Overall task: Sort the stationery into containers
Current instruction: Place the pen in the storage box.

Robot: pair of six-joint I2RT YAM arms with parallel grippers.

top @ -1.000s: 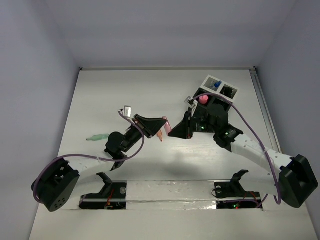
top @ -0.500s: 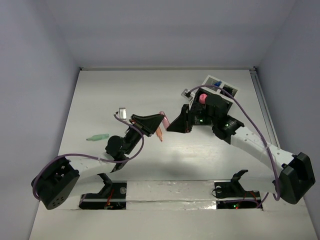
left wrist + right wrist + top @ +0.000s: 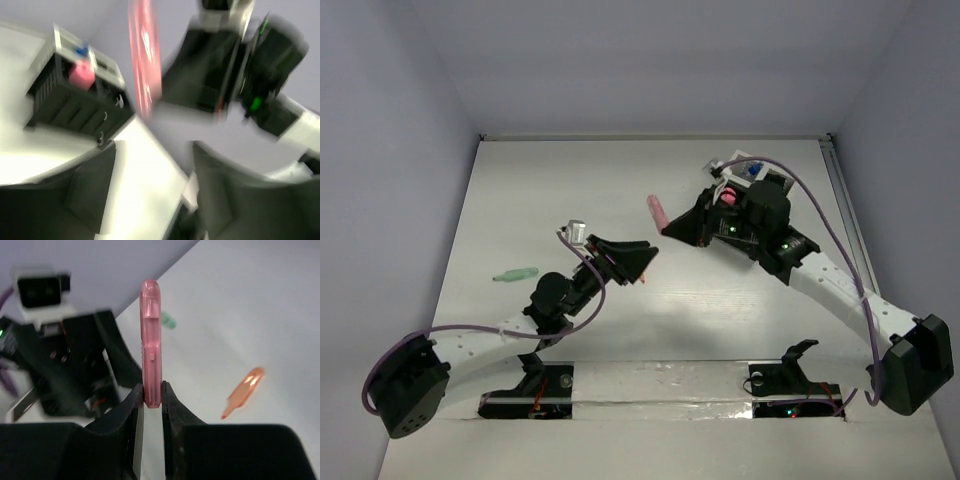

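Since half a second ago the right gripper (image 3: 670, 228) has drawn back toward the far right, away from the left gripper (image 3: 648, 262), carrying the pink pen (image 3: 657, 210) with it. The two tools, nearly meeting then, now stand apart. The left gripper has stayed about where it was.

The right fingers are pressed onto the lower end of the pink pen (image 3: 151, 345), and most of its length sticks out past the tips, clear of the table (image 3: 570, 180). The left gripper (image 3: 155, 200) is spread wide with nothing between its fingers; its view is blurred.

The orange pen (image 3: 242, 391) lies on the table near the left gripper, and the green marker (image 3: 516, 273) lies well off to the left. The black box (image 3: 65, 107) sits far right, partly behind the right arm, with the pink piece (image 3: 725, 197) in one compartment. The white box (image 3: 767, 176) is just beyond it and holds the bottle (image 3: 752, 170).
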